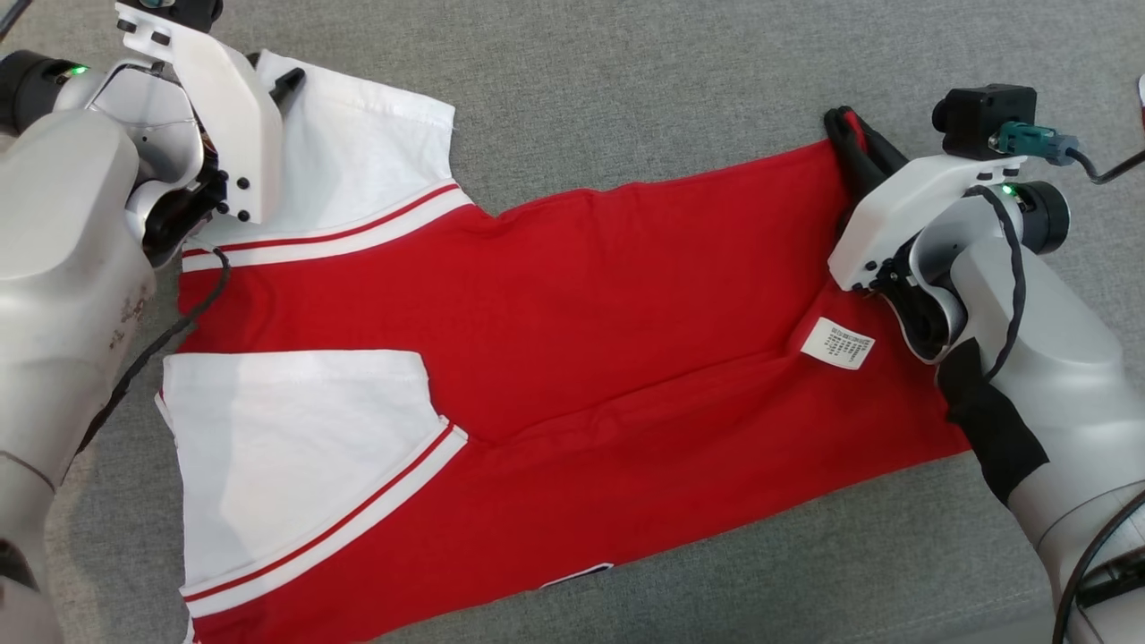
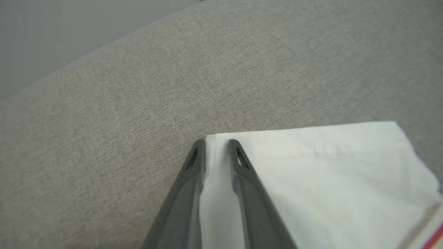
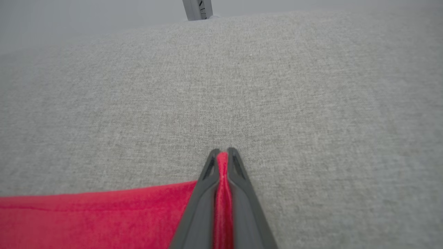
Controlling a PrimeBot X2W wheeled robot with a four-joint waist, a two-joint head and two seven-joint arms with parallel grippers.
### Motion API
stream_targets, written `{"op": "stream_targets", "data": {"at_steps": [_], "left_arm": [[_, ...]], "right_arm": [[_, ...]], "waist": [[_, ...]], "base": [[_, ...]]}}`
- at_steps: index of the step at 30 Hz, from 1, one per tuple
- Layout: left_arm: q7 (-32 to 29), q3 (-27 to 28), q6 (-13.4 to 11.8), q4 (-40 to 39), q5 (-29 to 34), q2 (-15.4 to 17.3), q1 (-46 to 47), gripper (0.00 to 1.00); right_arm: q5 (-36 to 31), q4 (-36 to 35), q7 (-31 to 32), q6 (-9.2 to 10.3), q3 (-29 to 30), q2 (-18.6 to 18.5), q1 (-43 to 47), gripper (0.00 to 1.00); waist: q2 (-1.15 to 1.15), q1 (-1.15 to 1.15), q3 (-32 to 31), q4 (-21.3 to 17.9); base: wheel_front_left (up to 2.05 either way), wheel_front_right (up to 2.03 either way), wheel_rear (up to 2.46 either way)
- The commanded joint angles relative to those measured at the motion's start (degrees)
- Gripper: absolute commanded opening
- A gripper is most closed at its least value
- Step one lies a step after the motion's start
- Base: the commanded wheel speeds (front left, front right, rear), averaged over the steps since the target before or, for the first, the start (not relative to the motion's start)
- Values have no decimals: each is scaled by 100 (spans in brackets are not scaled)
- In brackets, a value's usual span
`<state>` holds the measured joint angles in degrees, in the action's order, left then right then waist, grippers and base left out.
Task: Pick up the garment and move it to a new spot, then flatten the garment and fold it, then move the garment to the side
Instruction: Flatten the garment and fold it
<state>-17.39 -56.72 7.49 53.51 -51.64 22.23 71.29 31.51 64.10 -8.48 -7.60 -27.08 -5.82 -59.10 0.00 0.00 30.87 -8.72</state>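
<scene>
imo the right gripper (image 3: 223,154) has the garment (image 1: 626,295) pinched at its 2 o'clock edge, so let the left gripper (image 2: 216,142), jaws part-open round the 10 o'clock sleeve (image 2: 328,166), bite fully before tugging flat.

Grey woven cloth surface (image 1: 680,80) spread flat, plain weave. Beyond far edge, flat grey bkgd (image 2: 52,27). Grey metal post (image 3: 198,8) upright at far edge, top of rt wrist view.

The left tool (image 2: 216,142) rises from 6 o'clock, its dark fingers (image 2: 247,193) apart, astride the white corner of the garment (image 2: 328,166). The cloth spreads toward 4 o'clock, where a red stripe (image 2: 436,238) shows. The grey woven table (image 2: 155,86) lies beyond, toward 12 o'clock.
</scene>
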Motion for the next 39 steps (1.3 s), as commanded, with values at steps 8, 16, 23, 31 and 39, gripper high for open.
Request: {"op": "stream_targets", "data": {"at_steps": [8, 16, 23, 31, 39], "left_arm": [[725, -262, -3, -186, -136, -85, 71, 0], [1720, -570, -3, -424, -235, -209, -193, 0], [2433, -734, -3, -520, -465, -217, -731, 0], [3025, -786, -3, -614, -666, -319, -1588, 0], [3242, -760, -320, -1199, -586, -449, -2773, 0]], "right_arm": [[244, 342, -196, 28, -232, -251, 255, 0], [198, 407, -657, 12, -71, -431, 362, 0], [-21, 32, -677, 12, 432, -606, 920, 0], [-347, -317, -679, 12, 1098, -682, 1748, 0], [-686, -732, -679, 12, 1710, -658, 2703, 0]], "waist": [[0, 0, -227, 265], [0, 0, -865, 595], [0, 0, -1459, 888], [0, 0, -2084, 1125], [0, 0, -2624, 1331]], "base": [[0, 0, 0], [0, 0, 0], [0, 0, 0], [0, 0, 0], [0, 0, 0]]}}
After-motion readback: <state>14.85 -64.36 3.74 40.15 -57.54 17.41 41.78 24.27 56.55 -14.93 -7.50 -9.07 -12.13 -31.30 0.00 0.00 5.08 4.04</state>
